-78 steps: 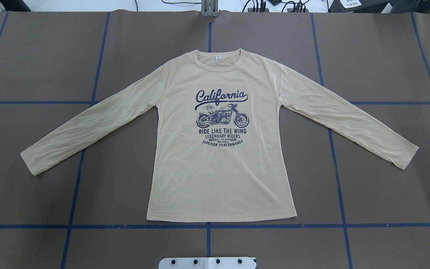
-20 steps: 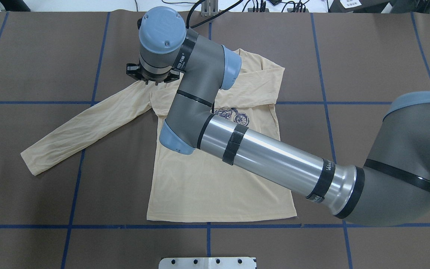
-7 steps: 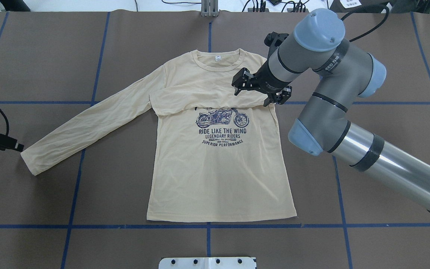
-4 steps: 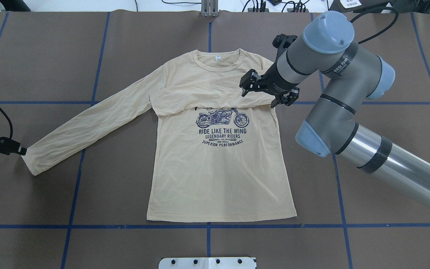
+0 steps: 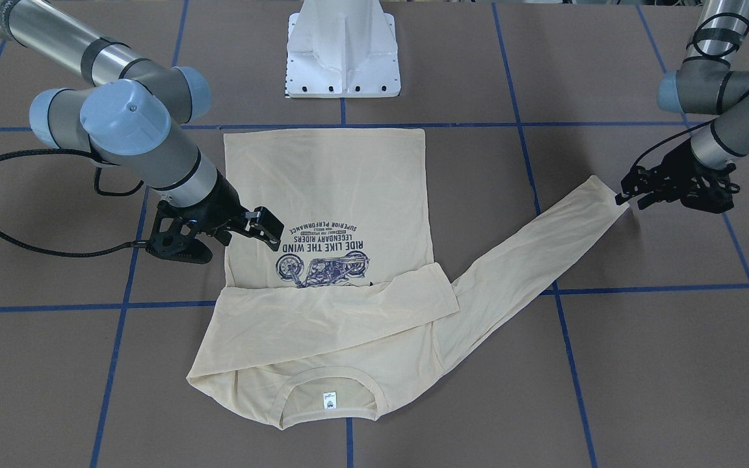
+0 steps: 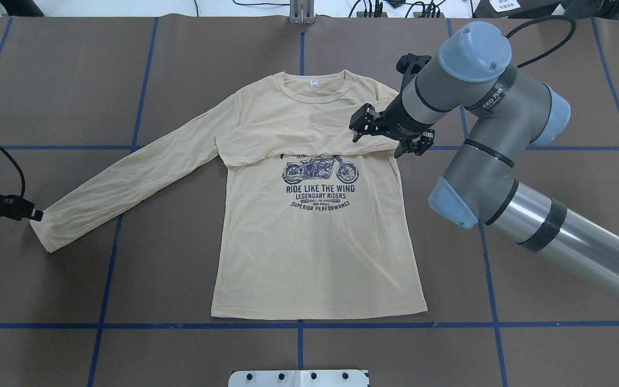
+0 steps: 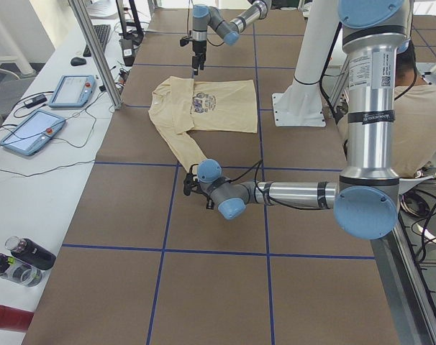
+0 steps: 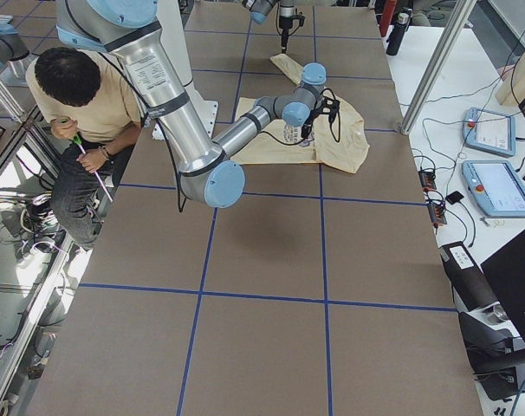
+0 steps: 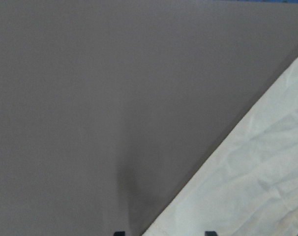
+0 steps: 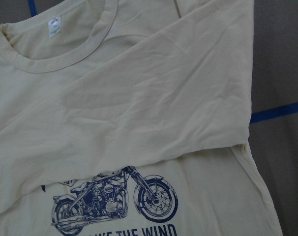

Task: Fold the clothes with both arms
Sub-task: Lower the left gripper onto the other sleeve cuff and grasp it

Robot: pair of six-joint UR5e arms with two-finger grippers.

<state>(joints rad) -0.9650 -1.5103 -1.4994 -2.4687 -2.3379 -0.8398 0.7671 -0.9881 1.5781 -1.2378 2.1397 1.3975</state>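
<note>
The cream long-sleeved T-shirt lies flat, print up, with its neck label at the far side. One sleeve is folded across the chest and covers the top of the print. The other sleeve stretches out to the overhead view's left. My right gripper hovers open and empty over the folded sleeve's shoulder end. My left gripper sits low at the outstretched sleeve's cuff. In the left wrist view its fingertips stand apart, with the cloth edge between them.
The brown table cover carries blue tape lines. The white pedestal base stands at the robot's side of the table. A seated person is beside the base. Control tablets and bottles lie on a side table.
The right-hand sleeve was folded across the chest. Since then my right gripper has drawn back a little to the right, and my left gripper has come in from the left edge to the cuff.
</note>
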